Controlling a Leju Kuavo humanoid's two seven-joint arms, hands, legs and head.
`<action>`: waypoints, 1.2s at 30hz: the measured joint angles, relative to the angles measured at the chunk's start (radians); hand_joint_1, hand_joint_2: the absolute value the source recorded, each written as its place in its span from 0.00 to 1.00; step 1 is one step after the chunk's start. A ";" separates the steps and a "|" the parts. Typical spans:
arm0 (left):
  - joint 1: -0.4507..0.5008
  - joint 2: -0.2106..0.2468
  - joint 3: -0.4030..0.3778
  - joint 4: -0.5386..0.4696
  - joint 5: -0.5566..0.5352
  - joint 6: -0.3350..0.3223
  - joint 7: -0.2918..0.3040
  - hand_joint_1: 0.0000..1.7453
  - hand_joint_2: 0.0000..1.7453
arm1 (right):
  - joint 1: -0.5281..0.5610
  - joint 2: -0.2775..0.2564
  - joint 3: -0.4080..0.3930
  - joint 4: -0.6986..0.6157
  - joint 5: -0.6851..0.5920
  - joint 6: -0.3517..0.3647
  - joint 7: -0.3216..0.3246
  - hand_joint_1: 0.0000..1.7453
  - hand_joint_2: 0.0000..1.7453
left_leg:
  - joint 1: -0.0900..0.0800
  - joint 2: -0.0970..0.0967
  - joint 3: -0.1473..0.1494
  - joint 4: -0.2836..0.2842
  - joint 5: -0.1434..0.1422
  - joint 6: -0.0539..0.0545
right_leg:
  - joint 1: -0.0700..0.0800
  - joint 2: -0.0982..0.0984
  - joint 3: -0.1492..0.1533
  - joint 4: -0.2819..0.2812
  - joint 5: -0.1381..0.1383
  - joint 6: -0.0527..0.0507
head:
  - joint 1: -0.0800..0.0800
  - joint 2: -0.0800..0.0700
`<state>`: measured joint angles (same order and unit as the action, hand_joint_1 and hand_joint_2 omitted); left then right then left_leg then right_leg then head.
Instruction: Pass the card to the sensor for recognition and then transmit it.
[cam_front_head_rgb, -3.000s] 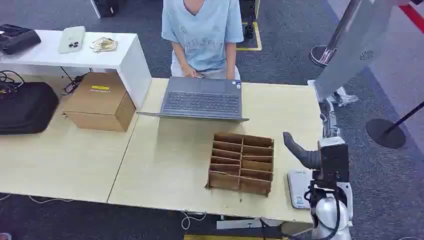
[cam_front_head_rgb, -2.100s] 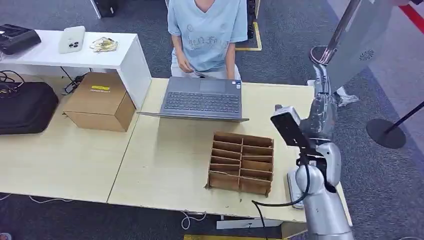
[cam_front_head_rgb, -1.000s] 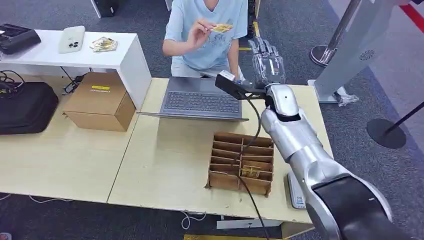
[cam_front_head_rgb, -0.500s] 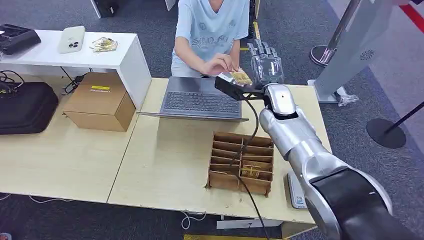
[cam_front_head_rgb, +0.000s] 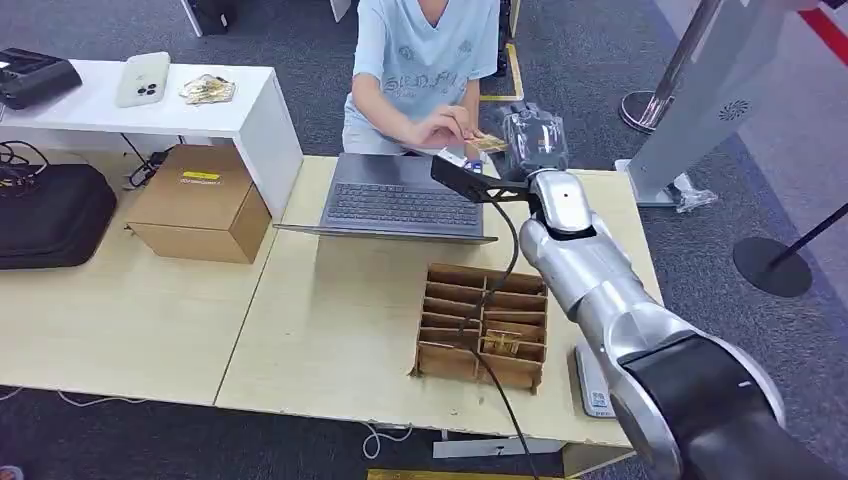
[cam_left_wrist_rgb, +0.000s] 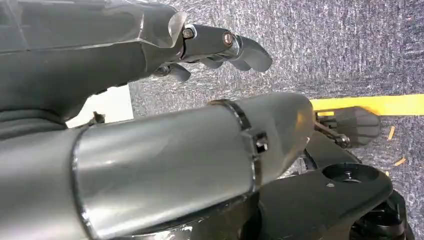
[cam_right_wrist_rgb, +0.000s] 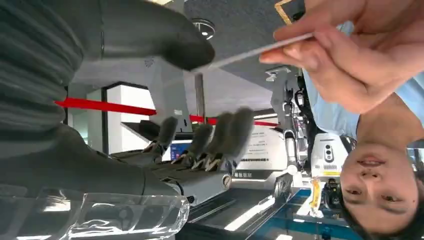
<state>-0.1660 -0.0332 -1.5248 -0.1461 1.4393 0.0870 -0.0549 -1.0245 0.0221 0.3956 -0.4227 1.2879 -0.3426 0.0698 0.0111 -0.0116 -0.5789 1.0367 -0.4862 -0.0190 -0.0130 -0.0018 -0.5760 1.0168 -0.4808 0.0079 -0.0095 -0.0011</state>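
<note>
A person behind the table holds out a yellow card in one hand. My right hand is raised past the table's far edge, right beside the card. In the right wrist view the card shows edge-on, pinched by the person's hand. Its free end reaches the tip of my thumb. My fingers are blurred and stand apart from the card. A white sensor pad lies at the table's near right corner, partly behind my arm. My left hand hangs over the carpet holding nothing, fingers loosely extended.
A cardboard divider box stands near the front of the table, with a card in one compartment. An open laptop sits before the person. A brown carton and black bag lie at the left.
The person has brought the card closer, up to my right hand. That hand's fingers have tipped forward from upright. My arm has reached out toward the person.
</note>
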 joint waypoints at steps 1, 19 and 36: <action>0.000 0.000 0.000 0.000 0.000 0.000 0.000 0.00 0.00 | 0.000 0.000 0.000 0.001 0.000 0.000 0.000 1.00 1.00 | 0.000 0.000 0.000 0.000 0.000 0.000 | 0.000 0.000 0.000 0.000 0.000 0.000 | 0.000 0.000; 0.003 0.000 -0.007 0.000 0.027 0.010 -0.001 0.00 0.00 | 0.042 -0.001 -0.066 -0.048 -0.155 -0.155 -0.161 1.00 1.00 | 0.000 0.000 0.000 0.000 0.000 0.000 | 0.000 0.000 0.000 0.000 0.000 0.000 | 0.000 0.000; 0.036 0.000 -0.007 0.000 0.082 0.021 -0.041 0.00 0.00 | 0.371 -0.164 -0.299 -0.522 -0.798 0.138 -0.349 1.00 1.00 | 0.000 -0.003 -0.001 0.000 0.000 0.000 | 0.000 -0.004 0.000 -0.002 0.000 0.000 | 0.000 0.000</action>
<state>-0.1301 -0.0328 -1.5316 -0.1461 1.5209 0.1080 -0.0958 -0.6534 -0.1418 0.0966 -0.9444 0.4897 -0.2051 -0.2792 0.0110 -0.0146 -0.5796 1.0370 -0.4865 -0.0186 -0.0131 -0.0054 -0.5758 1.0146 -0.4810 0.0083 -0.0095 -0.0011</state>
